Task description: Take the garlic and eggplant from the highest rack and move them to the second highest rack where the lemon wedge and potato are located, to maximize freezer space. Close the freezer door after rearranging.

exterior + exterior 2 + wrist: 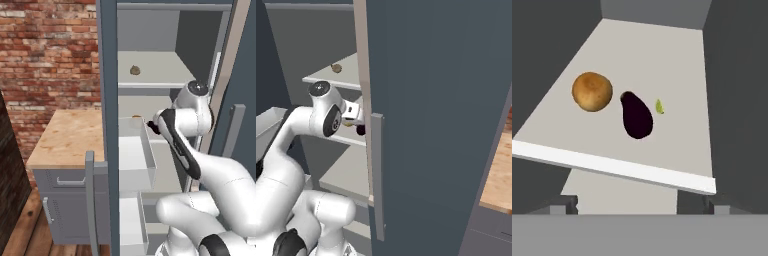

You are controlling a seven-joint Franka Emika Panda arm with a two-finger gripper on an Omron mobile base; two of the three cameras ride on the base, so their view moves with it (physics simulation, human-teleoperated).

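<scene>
Hand view, left to right along the second highest rack [677,60]: the potato [592,91] sits toward the left side, the eggplant [636,115] lies just beside it to the right and a little nearer the front edge, and the lemon wedge [659,106] rests close against the eggplant's right flank, though I cannot tell whether they touch. The gripper [640,207] hovers outside that front edge with its jaws spread wide and nothing between them.

By my reading the eggplant is already placed, so half the moving is done. The garlic [135,70] is on the rack above, well back from the edge and alone, seen in the left base view. The next move calls for lifting the hand clear of the lower shelf, reaching in over the top rack, and closing on a small lumpy bulb that could easily roll off-centre in a wide grip. Bare shelf behind and to the right of the eggplant would take it.

Around the freezer [107,60]: to its left a wooden counter [67,137] stands over grey drawers before a brick wall [47,50]. The freezer door [436,115] stands open to the left of the shelves, its long handle [377,175] facing the left base camera, and is not yet closed.
</scene>
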